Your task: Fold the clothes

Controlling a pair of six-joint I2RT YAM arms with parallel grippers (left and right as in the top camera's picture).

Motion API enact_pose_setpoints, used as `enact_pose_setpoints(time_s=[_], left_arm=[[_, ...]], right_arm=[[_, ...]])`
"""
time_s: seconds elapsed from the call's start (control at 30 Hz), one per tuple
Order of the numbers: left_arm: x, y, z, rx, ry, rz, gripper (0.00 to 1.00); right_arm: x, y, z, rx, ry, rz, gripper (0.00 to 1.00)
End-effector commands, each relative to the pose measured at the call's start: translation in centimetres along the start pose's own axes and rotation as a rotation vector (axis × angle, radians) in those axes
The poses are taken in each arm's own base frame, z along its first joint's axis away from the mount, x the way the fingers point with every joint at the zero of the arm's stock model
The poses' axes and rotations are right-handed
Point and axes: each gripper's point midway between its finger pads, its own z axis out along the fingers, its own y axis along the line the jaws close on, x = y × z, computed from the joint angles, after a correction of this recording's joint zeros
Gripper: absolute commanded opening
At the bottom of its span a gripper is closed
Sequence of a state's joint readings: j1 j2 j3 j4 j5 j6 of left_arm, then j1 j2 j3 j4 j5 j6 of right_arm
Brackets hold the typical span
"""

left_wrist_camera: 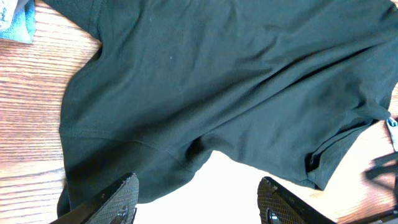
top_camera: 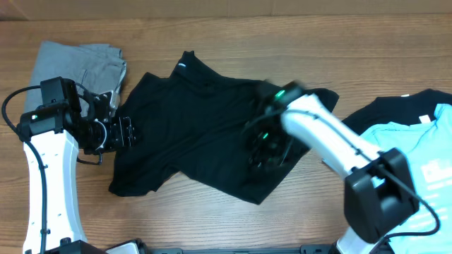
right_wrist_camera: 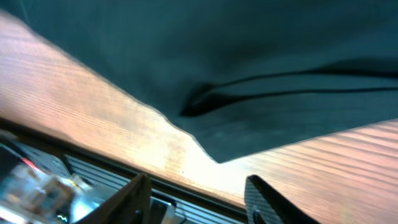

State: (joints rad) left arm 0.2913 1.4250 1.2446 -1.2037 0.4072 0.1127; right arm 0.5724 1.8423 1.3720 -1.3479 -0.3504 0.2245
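Overhead shows the black T-shirt (top_camera: 205, 134) lying rumpled, barely folded, left gripper (left_wrist_camera: 196, 186) and right gripper (right_wrist_camera: 196, 186) both spread and empty; next, the right one should pinch its edge

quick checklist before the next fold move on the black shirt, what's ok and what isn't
1. left gripper open, empty, at the black T-shirt left edge: ok
2. right gripper open, empty: ok
3. black T-shirt lying flat: not ok, rumpled
4. grey garment clear of it: cannot tell, gap hidden
5. light blue T-shirt off to the side: ok
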Motion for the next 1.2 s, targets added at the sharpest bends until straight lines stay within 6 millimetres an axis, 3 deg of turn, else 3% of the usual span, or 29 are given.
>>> enact_pose_setpoints(time_s=[0.0, 0.13, 0.3, 0.47, 0.6, 0.73, 0.87, 0.97, 1.1, 1.17], left_arm=[[-0.6, -0.5, -0.7, 0.004, -0.03, 0.04, 0.65], [-0.6, -0.5, -0.8, 0.005, -0.03, 0.04, 0.65], [-0.6, -0.5, -0.8, 0.005, -0.031, 0.04, 0.64], [-0.6, -0.5, -0.7, 0.005, -0.03, 0.039, 0.65], [-0.5, -0.5, -0.7, 0.006, -0.03, 0.039, 0.64], [-0.5, -0.5, -0.7, 0.006, -0.03, 0.039, 0.65], [-0.6, -0.5, -0.7, 0.005, -0.03, 0.039, 0.65], [-0.6, -0.5, -0.8, 0.005, -0.031, 0.04, 0.65], [-0.6, -0.5, -0.8, 0.005, -0.031, 0.04, 0.66], [-0.6, -0.5, -0.7, 0.005, -0.03, 0.039, 0.65]], right_arm=[[2.3, 1.1, 3.3, 0.107, 0.044, -0.095, 0.57], [1.5, -1.3, 5.5, 0.37, -0.088, -0.043, 0.64], [0.0, -0.7, 6.6, 0.338, -0.157, -0.046, 0.63], [-0.7, -0.2, 6.7, 0.316, -0.188, -0.054, 0.47], [-0.7, -0.4, 6.6, 0.321, -0.185, -0.051, 0.24], [0.6, -1.6, 6.4, 0.379, -0.142, -0.019, 0.04], [3.2, -6.7, 3.5, 0.645, -0.164, 0.262, 0.04], [5.4, -9.0, 1.6, 0.763, -0.17, 0.46, 0.04], [7.5, -10.0, 0.7, 0.795, -0.128, 0.642, 0.04], [7.5, -9.9, 0.9, 0.778, -0.121, 0.655, 0.04]])
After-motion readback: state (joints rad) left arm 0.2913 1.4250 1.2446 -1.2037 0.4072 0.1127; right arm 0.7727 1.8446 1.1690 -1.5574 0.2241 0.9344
